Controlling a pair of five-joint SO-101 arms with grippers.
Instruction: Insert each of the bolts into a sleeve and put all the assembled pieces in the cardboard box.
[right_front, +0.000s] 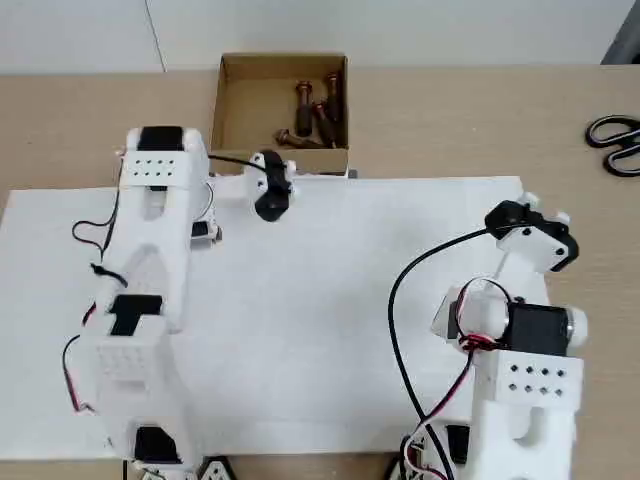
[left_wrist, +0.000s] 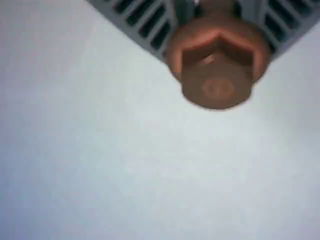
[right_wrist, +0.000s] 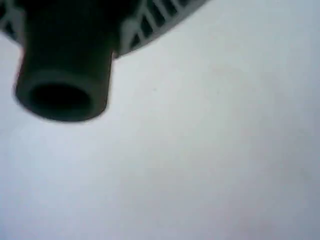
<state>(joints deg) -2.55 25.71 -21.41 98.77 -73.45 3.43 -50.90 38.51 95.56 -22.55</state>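
Copper-coloured bolt (left_wrist: 216, 70) is clamped in the left gripper (right_front: 270, 198), just beside the front wall of the box (right_front: 250, 112), which holds assembled pieces (right_front: 315, 110). The right gripper (right_front: 532, 238) clamps the dark sleeve (right_wrist: 62, 80), well apart from the bolt. Risk: axes misaligned at mating; the bolt then catches the sleeve rim and twists in its grip. Risk: the left gripper clips the box wall on turning

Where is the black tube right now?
The black sleeve is clamped in the right gripper on the robot's right side, hanging just above the white sheet.
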